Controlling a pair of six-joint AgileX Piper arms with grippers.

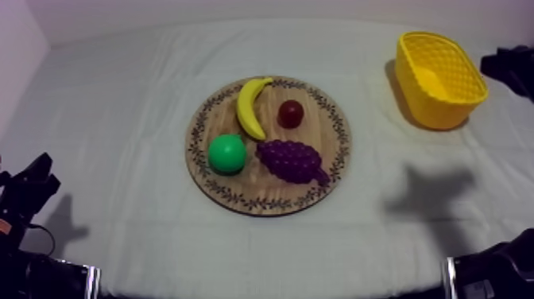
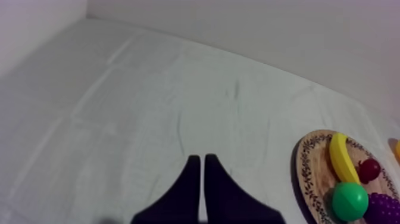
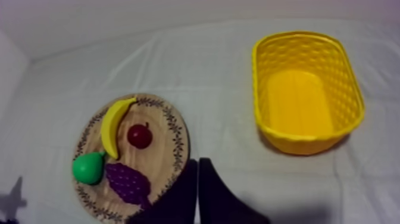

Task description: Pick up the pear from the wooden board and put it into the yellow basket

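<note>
pear (image 1: 227, 153) sits on the wooden board (image 1: 246, 186) by its near left edge, just beside the banana (image 1: 252, 106) and grapes (image 1: 292, 160). yellow basket (image 1: 439, 111) is over by the tabletop's far right corner. left gripper (image 2: 199, 158) is pinched into a narrow wedge, holding nothing. right gripper (image 3: 197, 161) same deal, up between board and basket.

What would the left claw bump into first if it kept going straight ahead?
Probably nothing. The left claw, shut, points across the bare cloth toward the far wall; the wooden board lies off to its side. Depth is hard to judge.
</note>
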